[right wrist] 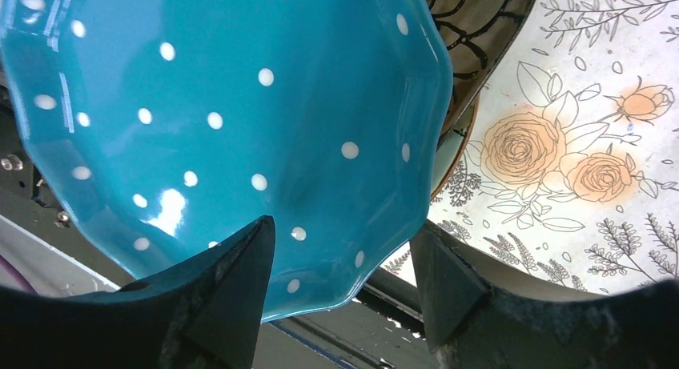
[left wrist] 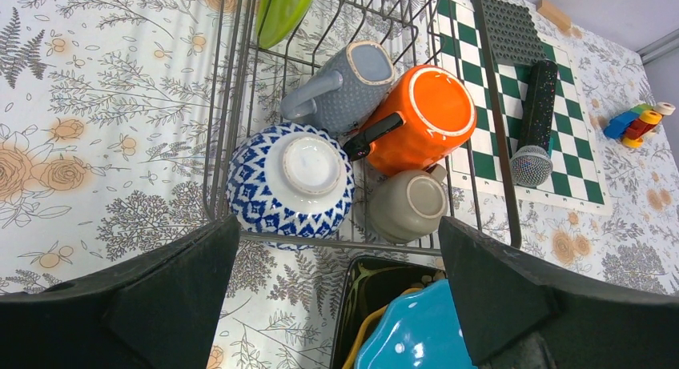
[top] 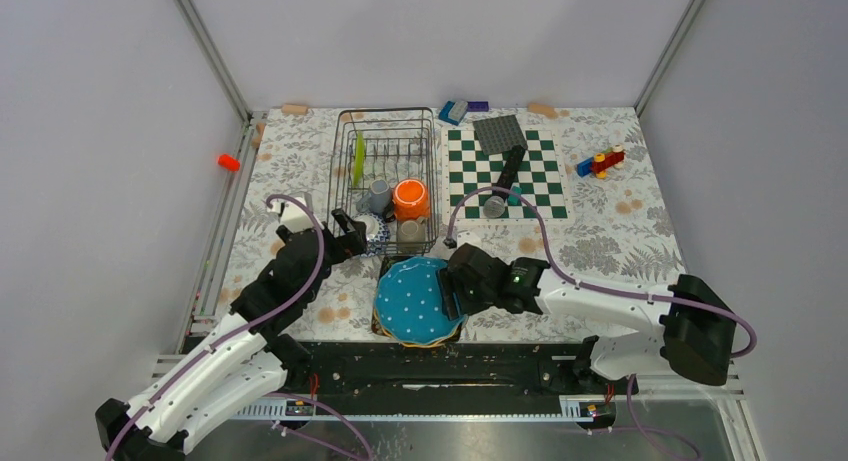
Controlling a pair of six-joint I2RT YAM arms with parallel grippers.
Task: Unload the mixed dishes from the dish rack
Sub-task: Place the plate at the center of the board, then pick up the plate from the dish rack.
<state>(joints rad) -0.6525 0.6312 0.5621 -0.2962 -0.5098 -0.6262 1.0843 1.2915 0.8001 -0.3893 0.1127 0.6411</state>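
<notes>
The wire dish rack holds an upright lime green plate, a grey cup, an orange mug, a blue-and-white patterned bowl and a small grey cup. In front of the rack, a blue white-dotted plate lies on top of an orange plate rim and a dark patterned plate. My left gripper is open and empty just before the rack's front wire, near the bowl. My right gripper is open, with its jaws on either side of the blue plate's rim.
A green-and-white checkerboard mat lies to the right of the rack, with a grey studded plate and a black microphone on it. Toy bricks lie at the far right, and a blue brick lies at the back.
</notes>
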